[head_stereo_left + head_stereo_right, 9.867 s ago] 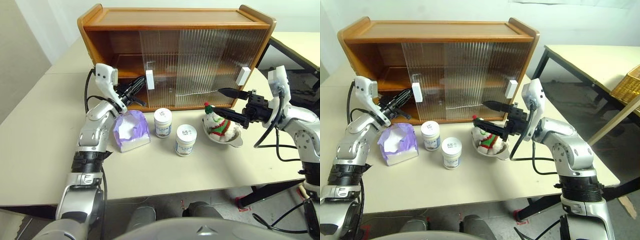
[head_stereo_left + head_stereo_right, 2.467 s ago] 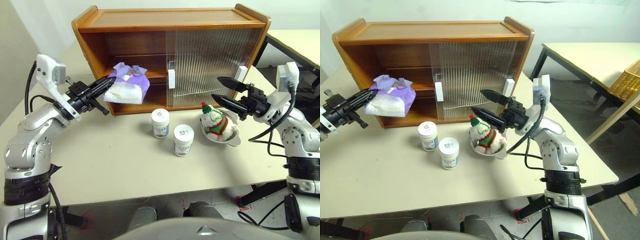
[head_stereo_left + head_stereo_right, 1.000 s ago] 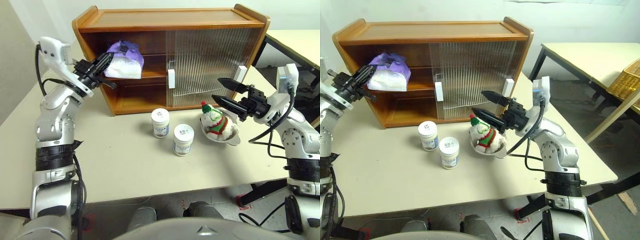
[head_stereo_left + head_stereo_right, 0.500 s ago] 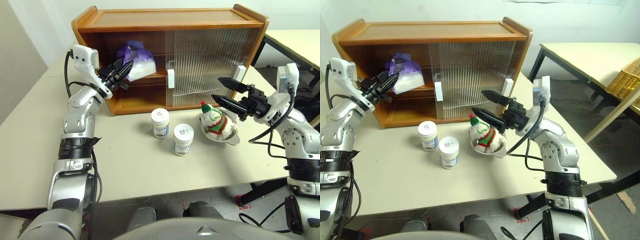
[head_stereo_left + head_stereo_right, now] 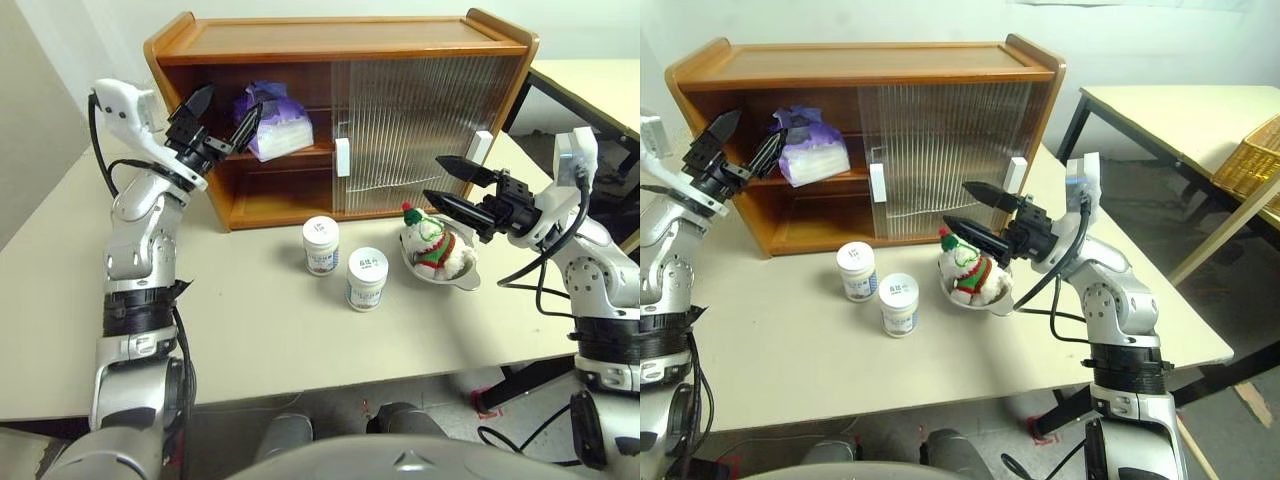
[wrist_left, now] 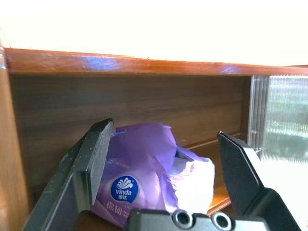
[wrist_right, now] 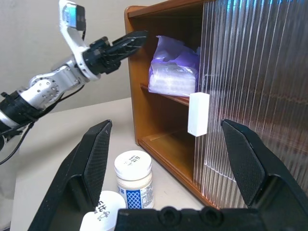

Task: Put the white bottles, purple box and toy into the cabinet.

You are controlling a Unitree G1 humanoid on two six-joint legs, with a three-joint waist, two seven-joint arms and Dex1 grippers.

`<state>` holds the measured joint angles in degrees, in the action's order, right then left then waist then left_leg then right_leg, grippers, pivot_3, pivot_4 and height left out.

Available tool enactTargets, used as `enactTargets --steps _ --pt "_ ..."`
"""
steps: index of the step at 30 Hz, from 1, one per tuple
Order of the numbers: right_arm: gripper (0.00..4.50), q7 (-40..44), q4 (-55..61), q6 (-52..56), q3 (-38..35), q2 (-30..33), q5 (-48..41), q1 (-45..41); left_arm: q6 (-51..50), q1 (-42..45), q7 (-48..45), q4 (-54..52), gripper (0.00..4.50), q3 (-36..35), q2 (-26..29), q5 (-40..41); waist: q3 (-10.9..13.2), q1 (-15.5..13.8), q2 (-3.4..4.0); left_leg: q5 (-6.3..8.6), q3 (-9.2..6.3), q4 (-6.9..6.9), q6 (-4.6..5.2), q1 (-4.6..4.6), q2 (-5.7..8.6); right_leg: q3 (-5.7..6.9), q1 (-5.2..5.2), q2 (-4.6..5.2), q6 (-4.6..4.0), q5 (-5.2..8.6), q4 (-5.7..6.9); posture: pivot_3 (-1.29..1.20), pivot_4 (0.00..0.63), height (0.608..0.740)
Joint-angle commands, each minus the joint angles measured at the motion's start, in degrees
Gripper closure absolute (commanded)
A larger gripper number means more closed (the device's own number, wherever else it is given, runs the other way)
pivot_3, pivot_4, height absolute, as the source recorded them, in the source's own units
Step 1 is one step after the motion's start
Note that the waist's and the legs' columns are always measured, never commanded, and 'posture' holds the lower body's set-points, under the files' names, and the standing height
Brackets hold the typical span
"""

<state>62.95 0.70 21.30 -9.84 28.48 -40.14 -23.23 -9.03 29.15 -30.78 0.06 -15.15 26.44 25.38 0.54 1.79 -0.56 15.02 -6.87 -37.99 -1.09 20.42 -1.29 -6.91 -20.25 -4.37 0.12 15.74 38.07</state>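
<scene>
Released a moment ago, the purple box (image 5: 273, 126) now sits alone on the upper shelf of the cabinet (image 5: 340, 45), and the left claw (image 5: 222, 107) has spread wide and drawn slightly back from it, just in front of the open left side. Nearest on the table (image 5: 260, 320), the two white bottles (image 5: 367, 280) stand close together. Just to their right, the toy (image 5: 430, 243) rests in a silver bowl (image 5: 462, 279). Above it hovers the right claw (image 5: 447, 185), fingers spread, holding nothing. Behind, both ribbed sliding doors (image 5: 425, 130) cover the cabinet's right part.
</scene>
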Motion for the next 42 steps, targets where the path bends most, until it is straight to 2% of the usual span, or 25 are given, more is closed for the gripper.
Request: enactTargets --steps 1,3,6,14,17,27,42 --pt "0.0 0.49 0.42 0.58 0.4 0.71 0.0 0.14 -5.53 -4.93 -1.96 -7.15 0.04 1.06 0.9 3.38 0.0 0.0 0.0 0.0 0.04 0.0 0.0 -0.02 0.01 0.01 0.01 0.0 0.0 0.0 0.0 -0.05 0.0 0.74" --pt "0.0 0.66 0.47 0.7 0.33 0.88 -0.07 0.22 -7.63 -7.24 -2.63 -9.55 0.04 1.64 1.4 4.32 0.0 0.0 0.0 0.0 0.11 0.0 0.0 -0.04 0.02 0.0 0.02 0.01 0.0 0.0 0.0 -0.05 0.0 0.74" --pt "0.0 0.68 0.51 0.81 0.35 0.95 -0.12 0.24 -9.75 -8.38 -2.83 -10.33 0.67 2.44 1.25 4.94 0.01 -0.14 -0.01 0.0 0.12 -0.01 0.0 -0.07 0.0 -0.02 0.02 0.01 -0.03 -0.01 0.01 -0.05 0.0 0.74" --pt "0.0 0.65 0.66 1.08 0.4 0.99 -0.11 0.27 -9.64 -5.35 0.48 -6.44 3.53 6.32 -2.09 0.87 0.01 -0.26 -0.01 -0.02 0.08 -0.06 0.03 -0.08 -0.02 -0.23 0.05 0.07 -0.12 -0.07 0.01 -0.05 0.0 0.74" --pt "0.0 0.62 0.69 1.17 0.34 1.05 -0.07 0.24 -9.63 -4.14 1.3 -5.34 4.46 7.6 -3.34 -0.37 0.01 -0.26 -0.02 -0.02 0.06 -0.05 0.03 -0.06 -0.02 -0.23 0.05 0.07 -0.12 -0.07 0.0 -0.05 0.0 0.74" --pt "0.0 0.13 1.51 1.71 0.16 1.18 -0.28 0.59 -9.48 -0.82 7.44 3.69 4.46 7.07 -3.74 -6.78 0.02 -0.07 -0.03 -0.04 0.08 -0.05 0.05 -0.07 0.01 -0.15 0.05 0.05 -0.03 -0.08 0.0 -0.06 0.0 0.74" --pt "0.0 -0.23 1.71 1.77 0.26 0.91 -0.34 0.5 -5.22 3.4 12.07 11.26 4.46 5.16 -6.02 -8.68 0.05 -0.11 -0.07 -0.05 0.1 -0.06 0.06 -0.07 0.03 -0.11 0.07 0.06 0.03 -0.11 -0.03 -0.06 0.0 0.74"
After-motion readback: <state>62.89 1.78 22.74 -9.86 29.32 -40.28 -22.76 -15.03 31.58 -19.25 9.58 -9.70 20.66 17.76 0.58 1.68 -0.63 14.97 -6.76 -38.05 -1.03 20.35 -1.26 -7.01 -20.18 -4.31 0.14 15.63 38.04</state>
